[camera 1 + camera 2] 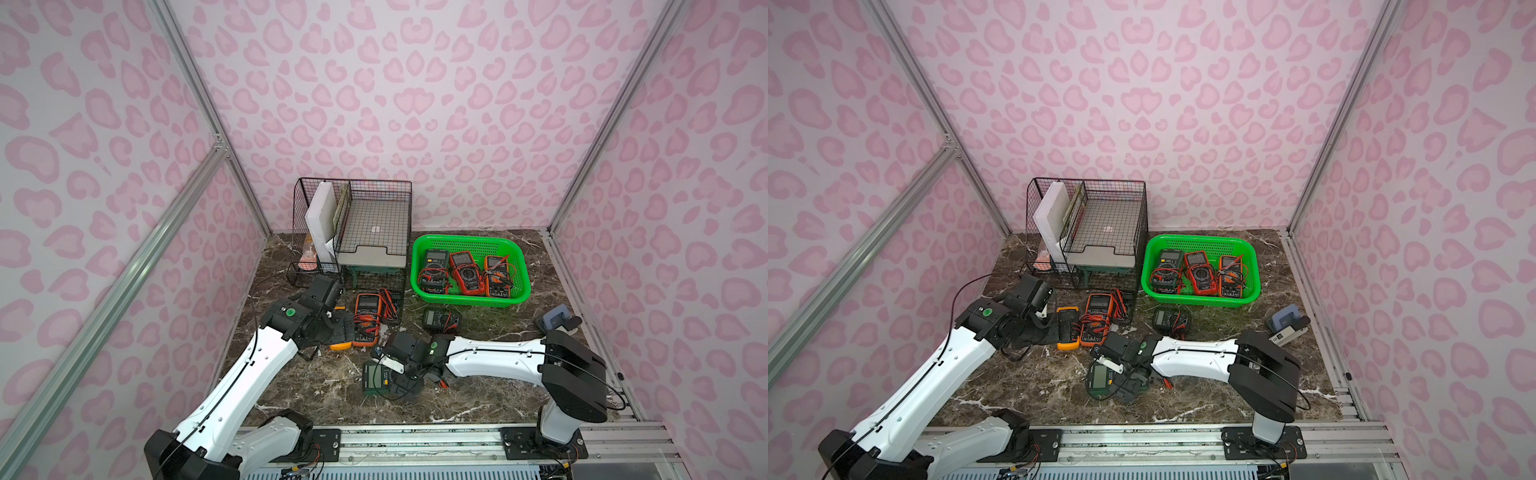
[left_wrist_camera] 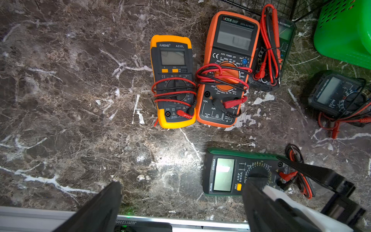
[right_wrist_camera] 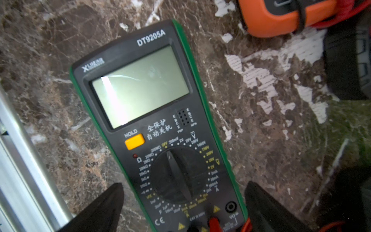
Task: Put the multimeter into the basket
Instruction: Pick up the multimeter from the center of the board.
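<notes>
The green basket (image 1: 469,298) (image 1: 1200,300) stands at the back right and holds three multimeters (image 1: 467,272). A green-cased multimeter (image 3: 144,96) (image 1: 374,379) lies flat near the table's front. My right gripper (image 3: 184,200) (image 1: 395,372) is open and straddles its lower end, with a gap showing beside one finger. My left gripper (image 2: 182,192) (image 1: 332,328) hangs open over bare table, close to a yellow multimeter (image 2: 173,80) and an orange one (image 2: 226,68). A dark multimeter (image 2: 269,52) under looped leads and a small black one (image 1: 440,320) lie further right.
A black wire organizer (image 1: 353,232) with a white box stands at the back, left of the basket. A grey-blue device (image 1: 557,318) sits at the right edge. An aluminium rail (image 1: 415,440) runs along the front. Pink patterned walls close in three sides.
</notes>
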Motion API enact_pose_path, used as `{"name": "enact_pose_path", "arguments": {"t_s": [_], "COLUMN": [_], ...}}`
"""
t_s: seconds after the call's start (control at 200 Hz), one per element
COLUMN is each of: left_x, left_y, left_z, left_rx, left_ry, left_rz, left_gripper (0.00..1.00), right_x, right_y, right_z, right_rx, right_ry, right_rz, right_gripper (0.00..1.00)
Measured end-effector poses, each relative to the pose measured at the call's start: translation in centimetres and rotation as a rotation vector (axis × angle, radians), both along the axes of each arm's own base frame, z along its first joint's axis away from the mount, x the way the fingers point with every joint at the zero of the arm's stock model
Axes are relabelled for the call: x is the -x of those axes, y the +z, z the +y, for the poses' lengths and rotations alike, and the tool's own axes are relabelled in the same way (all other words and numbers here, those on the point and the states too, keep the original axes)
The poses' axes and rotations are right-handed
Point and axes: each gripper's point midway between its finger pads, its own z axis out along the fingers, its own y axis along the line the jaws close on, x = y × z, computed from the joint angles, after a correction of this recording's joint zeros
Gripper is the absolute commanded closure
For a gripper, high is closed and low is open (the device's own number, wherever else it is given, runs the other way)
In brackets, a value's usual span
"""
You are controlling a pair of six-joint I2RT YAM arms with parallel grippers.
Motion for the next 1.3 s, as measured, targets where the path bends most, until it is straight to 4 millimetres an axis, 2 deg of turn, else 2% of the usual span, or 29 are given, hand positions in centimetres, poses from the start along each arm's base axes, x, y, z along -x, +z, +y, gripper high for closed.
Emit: {"name": "enact_pose_path", "arguments": {"t_s": [0.765,0.985,1.3], "left_x": [-0.6,-0.9,-1.4], "left_y": [-0.3,-0.2,-0.3], "left_z": [0.3,0.3,0.1], "left_rx": [-0.005,-0.003,0.002], "left_ry": [0.02,0.023,0.025], "left_rz": [0.009,0.006,0.005], "left_gripper": [0.02,0.01,0.02], "right_x": [-1.3,-1.6,-0.2], "right_y": [-3.1,-3.0,-1.5], "right_z": [0.8,1.7,0.8], "right_rx": [0.023,-0.002,0.009], "right_ry": [0.026,0.034,0.047], "right_rz": [0.065,0.061,0.075], "right_gripper": [0.01,0.16,0.41]}}
